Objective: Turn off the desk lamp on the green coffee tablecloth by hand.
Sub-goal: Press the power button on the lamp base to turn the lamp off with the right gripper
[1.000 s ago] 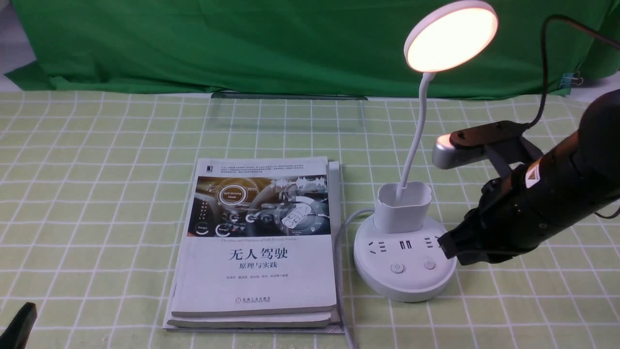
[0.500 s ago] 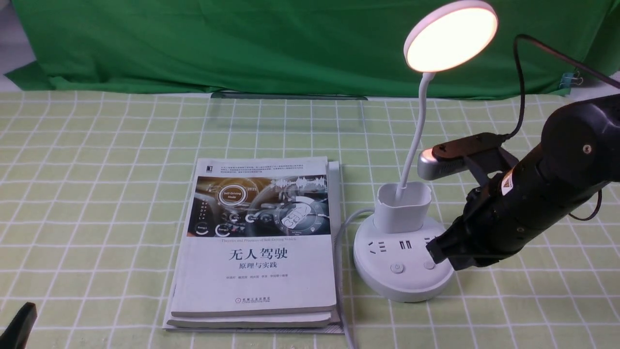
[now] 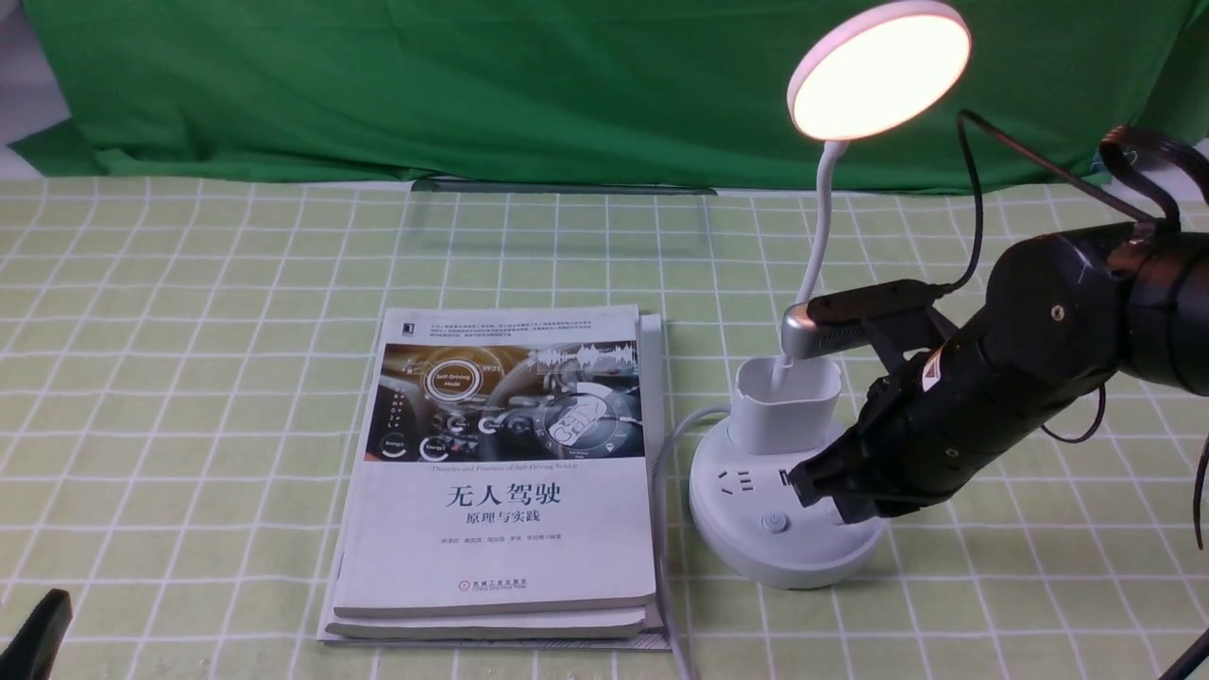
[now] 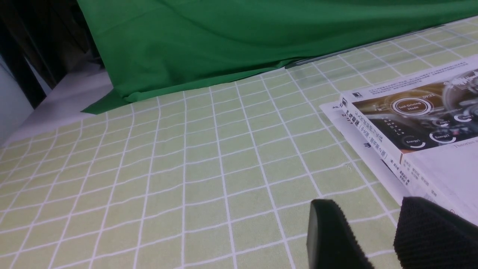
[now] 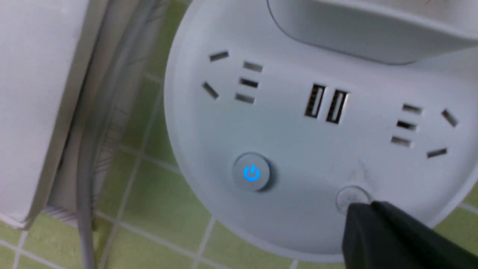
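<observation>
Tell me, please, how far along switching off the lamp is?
Done: the approach; the shut right gripper hangs over the lamp base. In hand: its tip is at the plain button, beside the blue-lit power button. Left: the head glows, so the lamp is on.

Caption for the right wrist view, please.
Shut right claw tip at the plain button on the lamp base, beside the blue-lit power button.

On the green coffee tablecloth [image 3: 189, 378], the desk lamp [image 3: 789, 406] stands just right of a stack of books [image 3: 501, 529]. The right gripper [image 3: 805, 482] is at the lamp's right, its tip at the base's right button [image 5: 351, 198]. A backdrop cloth [image 3: 472, 85] hangs behind.
</observation>
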Available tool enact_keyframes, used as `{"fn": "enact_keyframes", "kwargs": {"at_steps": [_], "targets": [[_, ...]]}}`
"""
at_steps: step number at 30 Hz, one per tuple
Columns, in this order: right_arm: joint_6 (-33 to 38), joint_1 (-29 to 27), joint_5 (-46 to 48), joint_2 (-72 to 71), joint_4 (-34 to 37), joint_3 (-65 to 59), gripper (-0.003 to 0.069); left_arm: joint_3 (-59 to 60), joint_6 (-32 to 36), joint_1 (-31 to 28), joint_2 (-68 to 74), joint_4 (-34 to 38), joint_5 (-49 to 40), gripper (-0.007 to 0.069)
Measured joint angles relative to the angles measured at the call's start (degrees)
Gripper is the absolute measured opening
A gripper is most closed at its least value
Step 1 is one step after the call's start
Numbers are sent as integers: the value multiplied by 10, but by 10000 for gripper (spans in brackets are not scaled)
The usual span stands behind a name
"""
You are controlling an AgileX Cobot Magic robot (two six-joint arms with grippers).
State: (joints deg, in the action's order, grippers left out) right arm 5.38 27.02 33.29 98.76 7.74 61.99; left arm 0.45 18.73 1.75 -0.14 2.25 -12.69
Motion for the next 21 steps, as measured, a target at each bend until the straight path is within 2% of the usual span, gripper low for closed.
{"fn": "enact_keyframes", "kwargs": {"at_steps": [21], "targets": [[-1, 0, -1, 42, -6, 22, 44, 0, 0, 0, 0, 0, 0, 243]]}}
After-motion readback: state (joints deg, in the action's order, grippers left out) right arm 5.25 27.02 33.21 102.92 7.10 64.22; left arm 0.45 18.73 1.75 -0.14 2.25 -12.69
